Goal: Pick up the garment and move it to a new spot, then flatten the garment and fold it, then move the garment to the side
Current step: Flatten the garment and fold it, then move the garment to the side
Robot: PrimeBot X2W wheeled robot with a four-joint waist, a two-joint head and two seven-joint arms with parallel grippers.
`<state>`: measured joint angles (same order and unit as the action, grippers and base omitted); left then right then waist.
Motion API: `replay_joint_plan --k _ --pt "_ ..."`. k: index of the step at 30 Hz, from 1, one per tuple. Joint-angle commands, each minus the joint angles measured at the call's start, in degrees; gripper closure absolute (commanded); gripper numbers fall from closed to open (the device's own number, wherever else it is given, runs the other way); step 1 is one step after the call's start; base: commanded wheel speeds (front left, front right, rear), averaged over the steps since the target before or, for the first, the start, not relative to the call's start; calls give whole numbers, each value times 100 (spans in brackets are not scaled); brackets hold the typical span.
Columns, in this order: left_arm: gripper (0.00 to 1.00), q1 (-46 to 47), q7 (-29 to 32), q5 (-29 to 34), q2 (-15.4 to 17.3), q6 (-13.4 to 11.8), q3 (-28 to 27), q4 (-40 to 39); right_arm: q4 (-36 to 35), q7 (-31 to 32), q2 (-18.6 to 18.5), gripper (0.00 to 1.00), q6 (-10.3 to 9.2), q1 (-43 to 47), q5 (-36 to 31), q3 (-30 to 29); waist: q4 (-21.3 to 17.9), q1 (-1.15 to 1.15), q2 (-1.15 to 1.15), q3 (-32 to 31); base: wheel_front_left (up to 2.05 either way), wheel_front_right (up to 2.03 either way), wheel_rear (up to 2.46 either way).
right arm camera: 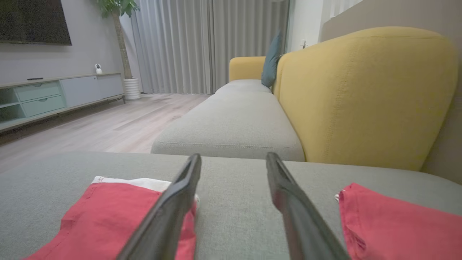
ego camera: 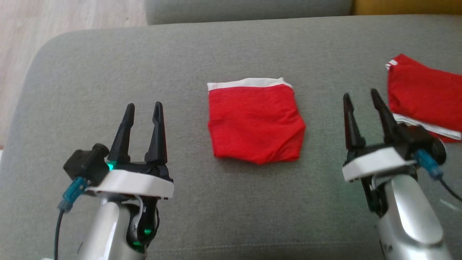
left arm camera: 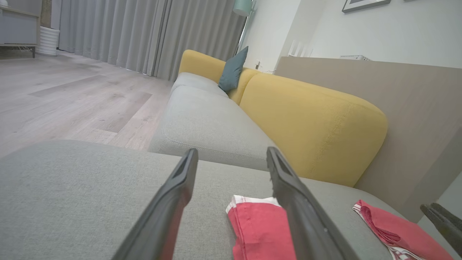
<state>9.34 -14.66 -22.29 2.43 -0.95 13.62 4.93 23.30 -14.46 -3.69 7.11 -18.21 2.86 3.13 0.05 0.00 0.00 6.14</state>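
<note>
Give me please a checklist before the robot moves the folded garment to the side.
1. The garment lies folded on the sofa: ok.
2. The left claw is open and empty: ok.
3. The right claw is open and empty: ok.
4. Both claws are apart from the garment: ok.
5. Right side free: not ok, the second garment lies there.
6. The fold will hold when lifted: cannot tell.

Silver forearms [ego camera: 104, 231], white collars [ego camera: 133, 184], black claws [ego camera: 144, 104], perhaps teal plugs [ego camera: 72, 195]
</note>
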Motion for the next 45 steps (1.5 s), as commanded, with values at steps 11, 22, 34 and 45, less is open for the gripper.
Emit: replay_joint_plan --k 11,22,34,45 --pt "0 -220 -34 29 44 -1 -263 -34 -551 -53 81 0 37 656 190 61 -238 0 0 -162 0 0 0" --pt "0 -218 -34 40 44 -3 -224 -3 -565 -53 81 0 37 655 206 38 -205 0 0 -150 0 0 0" --pt "0 -22 -34 45 44 37 -58 20 -324 312 81 0 37 237 411 366 119 0 0 225 0 0 0" --pt "0 242 -34 1 44 45 152 66 887 860 81 0 37 -614 889 557 663 0 0 753 0 0 0"
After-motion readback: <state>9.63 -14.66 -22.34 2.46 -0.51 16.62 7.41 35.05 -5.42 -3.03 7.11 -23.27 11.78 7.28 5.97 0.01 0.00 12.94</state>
